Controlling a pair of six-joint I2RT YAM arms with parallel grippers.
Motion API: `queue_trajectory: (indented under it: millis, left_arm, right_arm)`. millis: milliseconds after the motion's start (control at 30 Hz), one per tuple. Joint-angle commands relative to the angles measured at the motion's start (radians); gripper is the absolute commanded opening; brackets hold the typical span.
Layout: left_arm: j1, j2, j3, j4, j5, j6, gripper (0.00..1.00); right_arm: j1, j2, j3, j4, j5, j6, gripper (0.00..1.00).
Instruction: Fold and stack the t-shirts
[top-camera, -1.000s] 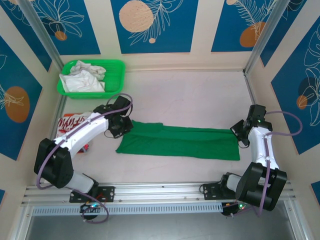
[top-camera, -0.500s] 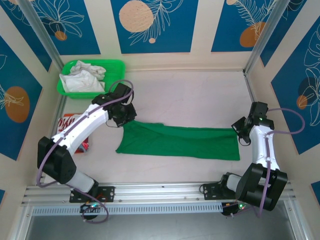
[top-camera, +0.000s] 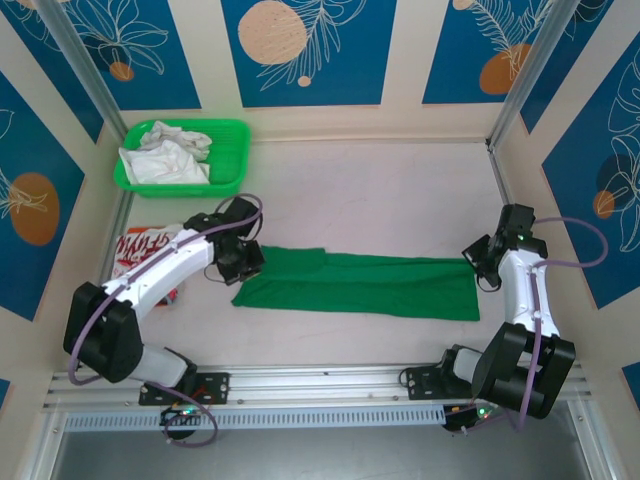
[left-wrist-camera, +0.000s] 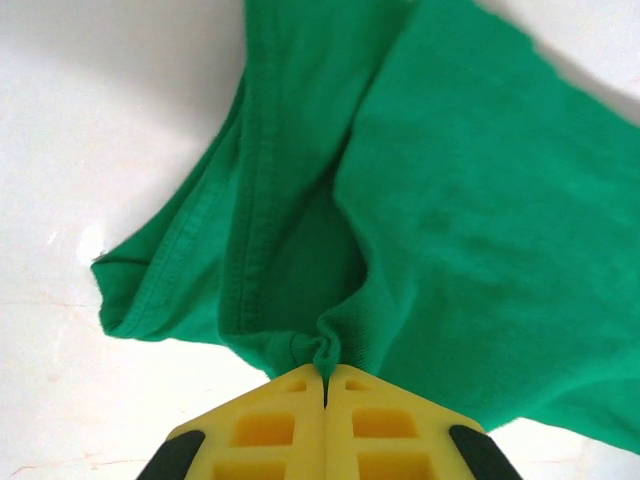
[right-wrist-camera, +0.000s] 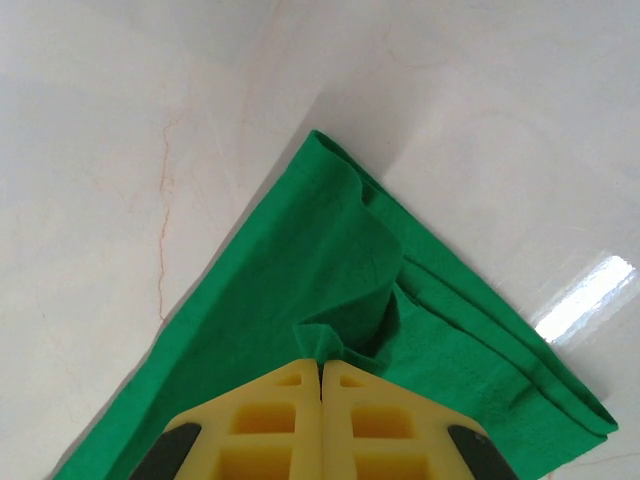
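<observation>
Left end effector (left-wrist-camera: 325, 378) and right end effector (right-wrist-camera: 322, 365) each pinch an end of the green t-shirt (top-camera: 360, 285); best to lower it level, holding the cloth taut between them.

White-black arms (top-camera: 165, 265), purple cables (top-camera: 604, 240), yellow fingers (left-wrist-camera: 265, 430)

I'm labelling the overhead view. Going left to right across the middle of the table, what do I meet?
red t-shirt → left gripper → green t-shirt → right gripper
</observation>
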Motion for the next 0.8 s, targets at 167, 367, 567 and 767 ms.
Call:
queue_trajectory:
  millis: [167, 367, 567, 767]
  left_arm:
    - [0.006, 0.073, -0.079, 0.044, -0.029, 0.008, 0.00]
    - [0.008, 0.101, -0.112, 0.068, -0.019, 0.013, 0.00]
    - [0.010, 0.116, -0.150, 0.093, -0.027, 0.006, 0.00]
    - [0.017, 0.129, -0.152, 0.100, -0.036, 0.010, 0.00]
  right_arm:
    - [-0.015, 0.024, -0.080, 0.016, 0.020, 0.019, 0.00]
    - [-0.028, 0.068, -0.104, 0.049, 0.022, 0.021, 0.00]
    - [-0.030, 0.110, -0.102, 0.059, 0.014, 0.032, 0.00]
    - [-0.040, 0.110, -0.130, 0.063, 0.013, 0.072, 0.01]
